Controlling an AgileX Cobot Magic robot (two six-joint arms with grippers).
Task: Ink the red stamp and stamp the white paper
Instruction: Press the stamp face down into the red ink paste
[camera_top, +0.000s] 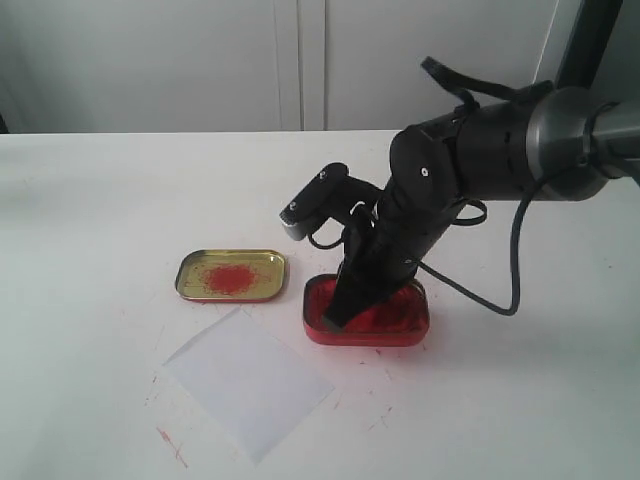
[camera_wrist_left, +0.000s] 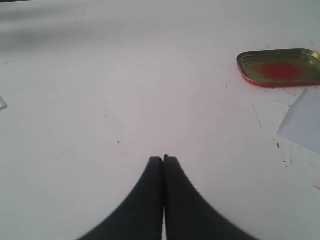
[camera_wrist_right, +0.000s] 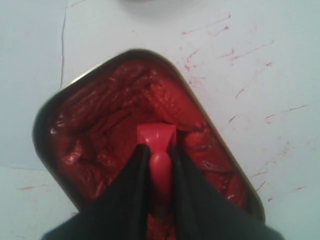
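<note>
The right gripper (camera_wrist_right: 156, 148) is clamped on the small red T-shaped stamp (camera_wrist_right: 156, 135): the short handle is pinched between the two black fingers, and the square base is pointed down and set into the red ink paste, roughly mid-tin. The rectangular red tin with rounded corners (camera_top: 366, 336) is seen under that arm in the exterior view, and red scratches and specks are scattered over the white tabletop (camera_top: 90, 200) around it. Just beside the tin, on its left in that view, the shallow gold tin lid (camera_top: 262, 266) with a red smear in the middle is laid open side up. The thin white square sheet of paper (camera_top: 248, 385) is laid flat in front of both, turned cornerwise, apart from the stamp. The left gripper (camera_wrist_left: 163, 161) is parked over bare table with its fingers pressed together, well apart from lid and paper
</note>
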